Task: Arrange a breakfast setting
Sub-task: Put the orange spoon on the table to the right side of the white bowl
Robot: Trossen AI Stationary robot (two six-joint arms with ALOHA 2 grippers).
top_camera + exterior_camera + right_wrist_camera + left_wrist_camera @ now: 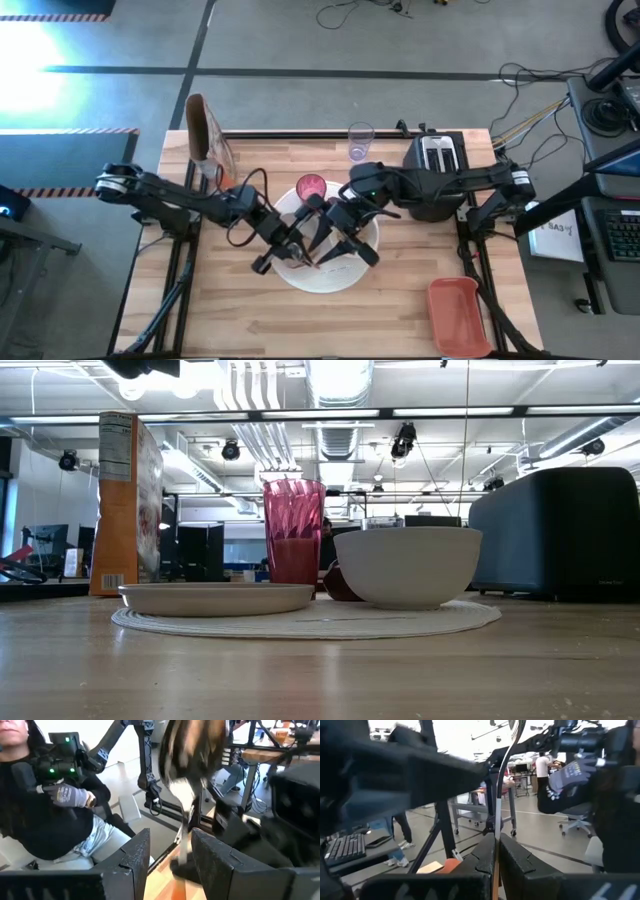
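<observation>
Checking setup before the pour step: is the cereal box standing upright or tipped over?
Upright. In the low view the cereal box stands tall on its base behind the small plate; from above it stands at the table's back-left corner.

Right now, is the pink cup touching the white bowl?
Apart. The low view shows background and a dark red fruit in the gap between the pink cup and the white bowl.

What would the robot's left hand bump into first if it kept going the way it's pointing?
Probably the right hand. From above, the left hand points rightward over the plate, with the right hand almost touching it. Depth is hard to judge, so this is a guess.
</observation>
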